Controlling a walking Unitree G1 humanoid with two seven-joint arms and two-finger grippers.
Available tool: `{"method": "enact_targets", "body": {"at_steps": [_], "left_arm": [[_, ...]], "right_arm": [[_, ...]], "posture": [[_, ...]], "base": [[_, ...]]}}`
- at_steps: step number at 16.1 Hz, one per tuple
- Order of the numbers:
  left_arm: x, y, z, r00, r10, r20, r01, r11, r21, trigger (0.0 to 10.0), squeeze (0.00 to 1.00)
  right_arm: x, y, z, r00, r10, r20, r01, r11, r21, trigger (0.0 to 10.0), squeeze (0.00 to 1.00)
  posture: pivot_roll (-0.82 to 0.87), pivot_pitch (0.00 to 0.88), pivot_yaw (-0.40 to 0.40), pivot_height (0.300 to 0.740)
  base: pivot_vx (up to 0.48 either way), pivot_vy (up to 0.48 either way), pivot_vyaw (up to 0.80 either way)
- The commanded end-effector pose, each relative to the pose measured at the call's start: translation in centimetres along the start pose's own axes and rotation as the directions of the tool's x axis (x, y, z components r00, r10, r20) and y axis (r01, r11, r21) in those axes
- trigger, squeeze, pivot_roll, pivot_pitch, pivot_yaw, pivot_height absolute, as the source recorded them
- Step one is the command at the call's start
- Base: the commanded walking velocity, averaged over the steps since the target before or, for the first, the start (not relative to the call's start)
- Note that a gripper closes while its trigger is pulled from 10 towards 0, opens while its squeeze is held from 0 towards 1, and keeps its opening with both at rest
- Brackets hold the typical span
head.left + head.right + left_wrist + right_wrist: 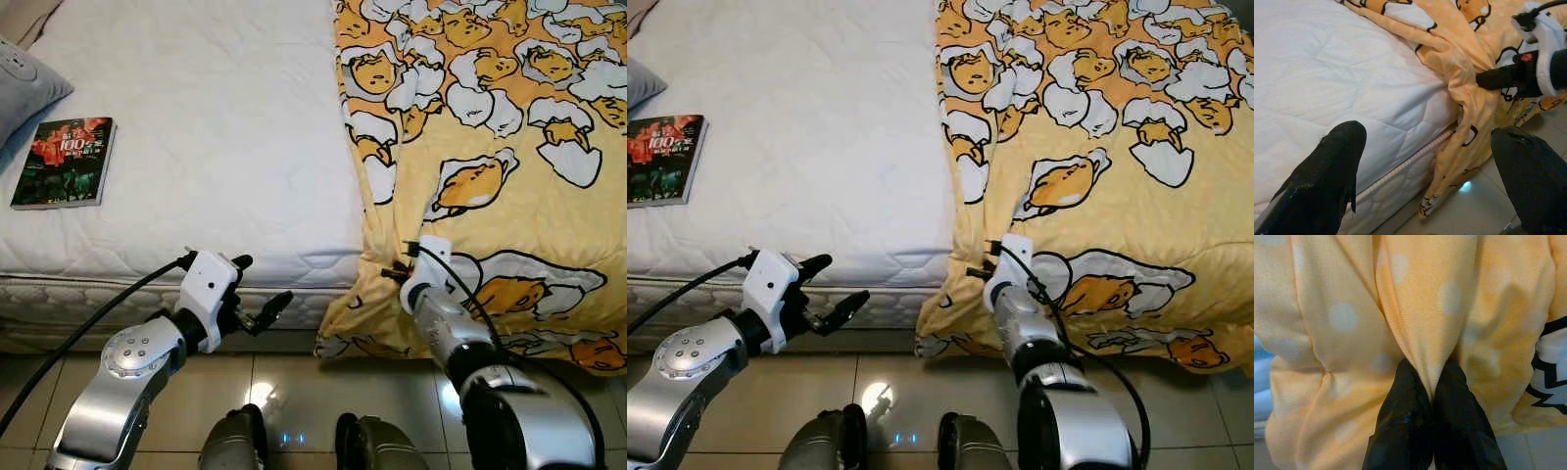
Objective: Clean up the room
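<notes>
Left eye view: The yellow blanket (490,147) covers the right side of the bed (216,127) and hangs over its front edge toward the tiled floor (294,382). The right gripper (394,274) is at the blanket's hanging corner, at the bed's front edge. The left gripper (257,294) is held just in front of the mattress edge, jaws spread and holding nothing. A book (65,162) lies near the bed's left edge, beside a grey pillow (24,88).

Left wrist view: The left jaws stand wide apart; between them the blanket fold drapes off the mattress edge.

Right wrist view: The right jaws are pressed together, pinching a fold of the blanket.
</notes>
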State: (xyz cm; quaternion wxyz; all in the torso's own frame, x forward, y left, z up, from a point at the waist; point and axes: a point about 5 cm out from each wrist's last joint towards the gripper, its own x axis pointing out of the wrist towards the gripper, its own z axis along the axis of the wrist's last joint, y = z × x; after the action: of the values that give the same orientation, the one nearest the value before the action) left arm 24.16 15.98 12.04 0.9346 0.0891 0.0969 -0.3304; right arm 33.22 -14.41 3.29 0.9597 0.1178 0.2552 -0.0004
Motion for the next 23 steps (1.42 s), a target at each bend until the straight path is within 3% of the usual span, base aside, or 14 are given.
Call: {"method": "enact_targets", "body": {"at_steps": [1,3,6,7,8,9,10,13,16,18,19,21,23], "left_arm": [[-0.1,-0.1,-0.5,1.000,-0.001,-0.019,0.001,1.000,0.000,10.0,0.33],[0.2,-0.2,-0.7,1.000,-0.008,-0.025,0.008,1.000,0.008,10.0,0.33],[0.4,-0.2,-0.8,0.999,-0.009,-0.033,0.010,1.000,0.024,10.0,0.33],[0.4,-0.2,-0.8,0.999,-0.009,-0.032,0.010,1.000,0.023,10.0,0.33],[0.5,-0.1,-0.8,0.999,-0.005,-0.032,0.006,1.000,0.026,10.0,0.33],[0.5,0.0,-0.9,1.000,0.002,-0.031,-0.001,1.000,0.030,10.0,0.33],[0.6,0.1,-0.9,0.999,0.005,-0.031,-0.004,0.999,0.032,10.0,0.33],[0.7,0.3,-1.0,0.999,0.010,-0.030,-0.009,0.999,0.038,10.0,0.33],[1.2,0.3,-0.8,0.999,0.034,-0.003,-0.034,0.999,0.030,10.0,0.32],[1.7,1.0,-0.3,0.982,0.178,0.055,-0.174,0.982,-0.070,10.0,0.32],[1.9,1.6,0.0,0.960,0.270,0.075,-0.263,0.960,-0.093,10.0,0.32],[2.0,2.0,0.3,0.936,0.339,0.097,-0.329,0.938,-0.109,10.0,0.31],[2.3,2.2,0.3,0.907,0.409,0.104,-0.390,0.907,-0.159,10.0,0.29]], "right_arm": [[-0.2,-0.6,-0.9,0.999,-0.008,-0.031,0.009,1.000,0.022,0.0,0.00],[-0.8,-0.6,-3.8,0.989,0.022,-0.149,-0.021,1.000,0.007,0.0,0.00],[-1.3,-0.2,-6.0,0.971,0.029,-0.237,-0.036,0.999,-0.027,0.0,0.00],[-1.3,-0.2,-6.0,0.971,0.032,-0.239,-0.039,0.999,-0.027,6.7,0.00],[-1.4,0.1,-6.2,0.969,0.044,-0.245,-0.055,0.998,-0.036,10.0,0.00],[-1.4,0.5,-6.1,0.967,0.083,-0.242,-0.095,0.995,-0.037,10.0,0.00],[-1.4,0.7,-5.9,0.968,0.105,-0.227,-0.116,0.993,-0.035,10.0,1.00],[-1.4,0.8,-5.7,0.968,0.114,-0.225,-0.129,0.990,-0.054,10.0,1.00],[-2.2,-0.4,-5.4,0.983,0.085,-0.163,-0.098,0.993,-0.069,10.0,1.00],[-4.2,0.0,-2.8,0.980,0.183,0.081,-0.181,0.983,-0.036,10.0,1.00],[-5.2,-0.1,-1.7,0.971,0.179,0.158,-0.165,0.982,-0.097,10.0,1.00],[-6.1,-0.6,-0.9,0.971,0.117,0.210,-0.097,0.990,-0.103,10.0,1.00],[-7.6,-1.5,0.0,0.957,0.058,0.284,-0.032,0.995,-0.096,10.0,0.82]], "posture": [[0.02,0.137,-0.049,0.740],[0.01,0.129,-0.043,0.740],[0.01,0.127,-0.044,0.740],[0.01,0.127,-0.044,0.740],[0.01,0.122,-0.048,0.740],[0.01,0.119,-0.051,0.740],[0.01,0.115,-0.051,0.740],[0.00,0.093,-0.053,0.740],[-0.01,0.048,-0.052,0.740],[-0.04,0.007,-0.035,0.740],[-0.04,0.000,-0.029,0.740],[-0.06,0.000,-0.018,0.740],[-0.06,0.000,-0.012,0.740]], "base": [[0.000,0.000,0.00],[0.000,0.000,0.00],[0.000,0.000,0.00],[0.000,0.000,0.00],[0.000,0.000,0.00],[0.000,0.000,0.00],[0.000,0.000,0.00],[0.000,0.000,0.00],[0.000,0.000,0.00],[0.000,0.000,0.00],[0.000,0.000,0.00],[0.000,0.000,-0.78],[0.000,0.000,-0.78]]}}
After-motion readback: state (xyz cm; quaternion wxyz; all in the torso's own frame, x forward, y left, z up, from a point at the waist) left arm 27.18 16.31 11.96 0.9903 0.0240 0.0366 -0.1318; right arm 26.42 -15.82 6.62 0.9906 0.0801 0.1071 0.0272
